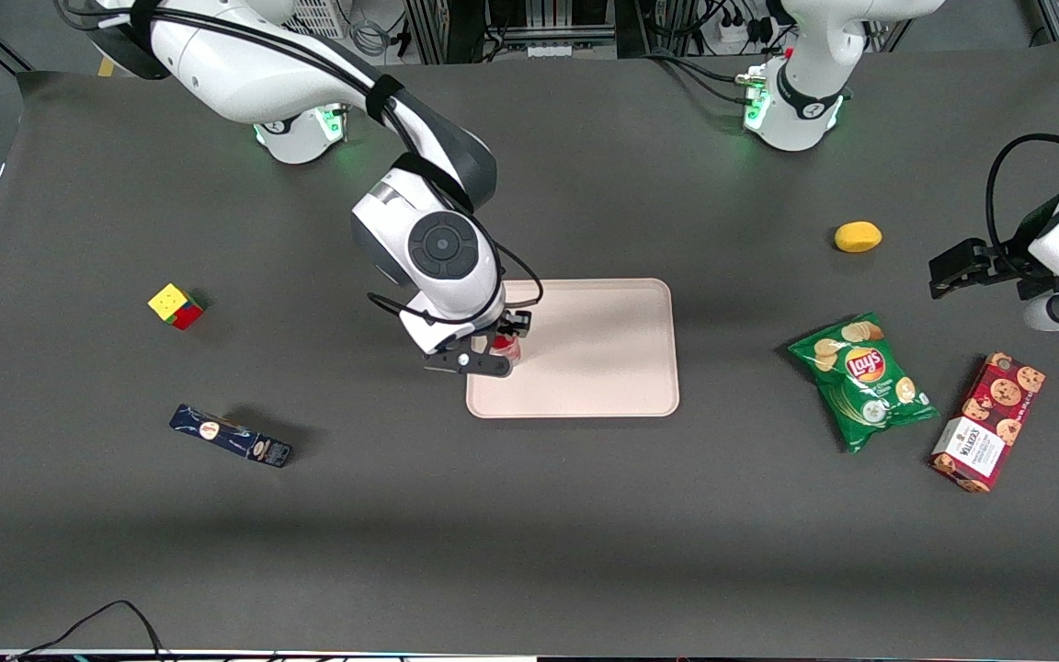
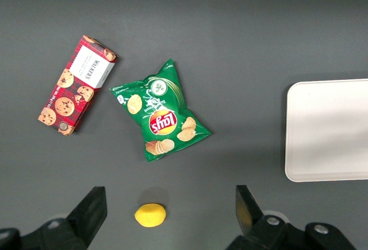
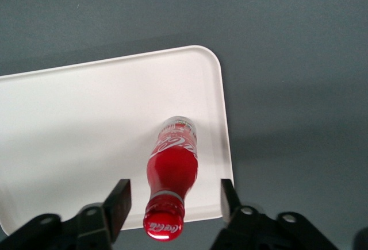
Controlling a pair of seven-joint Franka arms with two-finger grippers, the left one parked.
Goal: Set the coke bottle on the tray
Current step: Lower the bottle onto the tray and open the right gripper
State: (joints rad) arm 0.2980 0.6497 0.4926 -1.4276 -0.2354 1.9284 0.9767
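Coke bottle (image 3: 171,169) stands upright on the tray (image 3: 75,123), about midway along the tray's edge at the working arm's end. Seen from the front, it sits at about nine o'clock from the tray's (image 1: 603,349) middle, just inside the rim. The pincer (image 3: 175,201) hangs directly above the coke bottle (image 1: 506,347), released: its fingers (image 3: 119,199) are spread wide on either side of the red cap, touching nothing. Well apart on the table (image 1: 529,533), at three o'clock from the tray, lie a green crisp bag (image 1: 862,381), a biscuit box (image 1: 988,421) and a lemon (image 1: 858,236); at nine o'clock sit a puzzle cube (image 1: 176,305) and a dark blue box (image 1: 231,435).
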